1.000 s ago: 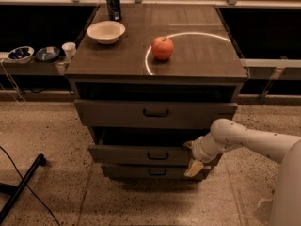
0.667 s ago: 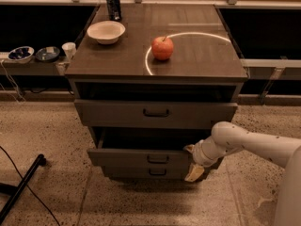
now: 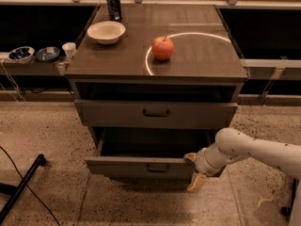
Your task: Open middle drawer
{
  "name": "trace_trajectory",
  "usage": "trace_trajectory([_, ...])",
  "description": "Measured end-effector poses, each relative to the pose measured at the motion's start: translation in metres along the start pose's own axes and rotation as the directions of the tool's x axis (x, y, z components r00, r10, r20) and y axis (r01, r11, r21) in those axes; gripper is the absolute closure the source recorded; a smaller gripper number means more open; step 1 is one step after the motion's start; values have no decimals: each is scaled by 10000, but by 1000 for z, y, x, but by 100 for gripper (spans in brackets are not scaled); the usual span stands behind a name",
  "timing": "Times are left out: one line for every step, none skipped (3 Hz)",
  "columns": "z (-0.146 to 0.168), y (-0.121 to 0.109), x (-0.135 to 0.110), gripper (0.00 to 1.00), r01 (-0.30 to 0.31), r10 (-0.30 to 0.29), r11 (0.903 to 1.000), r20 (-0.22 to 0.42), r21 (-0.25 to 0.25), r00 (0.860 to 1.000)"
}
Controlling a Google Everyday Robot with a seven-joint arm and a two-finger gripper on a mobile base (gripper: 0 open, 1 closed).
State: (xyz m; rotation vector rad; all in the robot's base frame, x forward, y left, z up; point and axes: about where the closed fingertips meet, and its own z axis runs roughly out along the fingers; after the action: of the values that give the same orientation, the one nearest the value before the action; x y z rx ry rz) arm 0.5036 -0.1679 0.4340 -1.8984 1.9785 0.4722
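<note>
Terrazzo floor (image 3: 47, 126), cabinet (image 3: 188, 55) | middle drawer (image 3: 122, 166) further out than before | gripper (image 3: 193, 171) at its right end, grasp: cannot tell

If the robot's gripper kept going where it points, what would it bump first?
Probably the middle drawer: the gripper points left at the right end of its pulled-out front and looks right against it, though depth is unclear.

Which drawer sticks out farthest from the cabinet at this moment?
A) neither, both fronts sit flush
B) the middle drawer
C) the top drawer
B: the front of the middle drawer stands well forward of the top drawer, leaving its dark inside exposed, and the gripper is at the right end of that front.
</note>
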Motion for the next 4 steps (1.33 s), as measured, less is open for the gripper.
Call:
trace_trajectory([-6,18,-5,25,100,-94,9998,277,-198,9996])
trace_trajectory([-12,34,-8,24,231,-217,9990,360,-373,9991])
trace_trajectory([-19,51,-13,25,425,-407,9978,356,-512,9985])
trace_trajectory([-27,70,-21,25,660,-634,9957,415,-650,9971])
